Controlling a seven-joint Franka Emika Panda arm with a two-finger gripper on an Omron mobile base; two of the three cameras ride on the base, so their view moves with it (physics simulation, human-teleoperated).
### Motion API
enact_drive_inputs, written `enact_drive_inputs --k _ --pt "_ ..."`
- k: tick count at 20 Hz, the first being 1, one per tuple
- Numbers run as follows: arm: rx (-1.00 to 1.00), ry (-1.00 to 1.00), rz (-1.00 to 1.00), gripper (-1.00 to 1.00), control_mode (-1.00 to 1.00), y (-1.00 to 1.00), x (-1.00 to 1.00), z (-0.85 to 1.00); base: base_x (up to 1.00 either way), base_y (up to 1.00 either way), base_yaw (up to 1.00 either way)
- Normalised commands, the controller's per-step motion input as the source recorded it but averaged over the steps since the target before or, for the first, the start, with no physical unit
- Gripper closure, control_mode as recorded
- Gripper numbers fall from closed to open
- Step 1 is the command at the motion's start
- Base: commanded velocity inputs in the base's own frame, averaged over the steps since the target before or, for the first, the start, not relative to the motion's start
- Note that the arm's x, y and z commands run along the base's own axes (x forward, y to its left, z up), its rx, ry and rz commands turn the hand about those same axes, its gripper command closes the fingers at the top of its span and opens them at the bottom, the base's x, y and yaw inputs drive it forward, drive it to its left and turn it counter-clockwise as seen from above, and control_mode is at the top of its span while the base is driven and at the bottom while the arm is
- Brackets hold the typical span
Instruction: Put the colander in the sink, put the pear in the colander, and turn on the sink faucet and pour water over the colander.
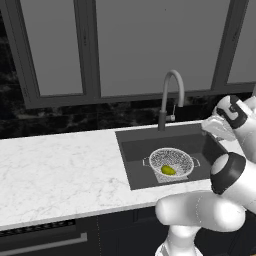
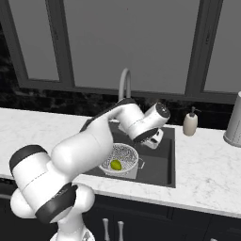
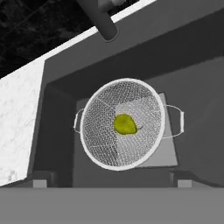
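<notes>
Across the left of the scene runs the white marble tabletop (image 1: 55, 170), bare marble up to the sink's edge. Set into it is the dark grey sink (image 1: 137, 150), with a lighter grey square on its bottom. At the middle of the basin sits the colander (image 1: 171, 162), upright, its perforated bowl resting over that lighter square, one loop handle to the left and one to the right. Inside it, near the centre of the bowl, lies the pear (image 1: 168, 170), yellow-green, on its side with its short dark stem showing in the hand view. Behind the basin, at its far edge, rises the sink faucet (image 1: 170, 95), its arched spout curving over toward the right. Above the basin hangs the claw (image 3: 112, 183), its jaws wide apart and holding nothing, pointed down at the colander. Further right, on the tabletop beyond the sink's right rim, stands a small beige soap dispenser (image 2: 190, 122), and near the right edge a pale ribbed canister (image 2: 234, 124).
</notes>
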Motion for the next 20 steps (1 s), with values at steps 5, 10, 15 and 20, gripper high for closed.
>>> enact_drive_inputs --k 5,10,15,20 --pt "0.14 -0.32 0.13 -1.00 -1.00 -0.02 0.21 0.00 0.00 0.00 0.00" --pt "0.24 -0.38 0.11 -1.00 -1.00 -0.09 0.44 0.00 0.00 0.00 0.00" --pt "0.17 -0.39 0.08 -1.00 -1.00 -0.06 0.34 0.00 0.00 0.00 0.00" --pt "-0.09 -0.34 -0.01 -1.00 -1.00 0.01 0.03 0.00 0.00 0.00 0.00"
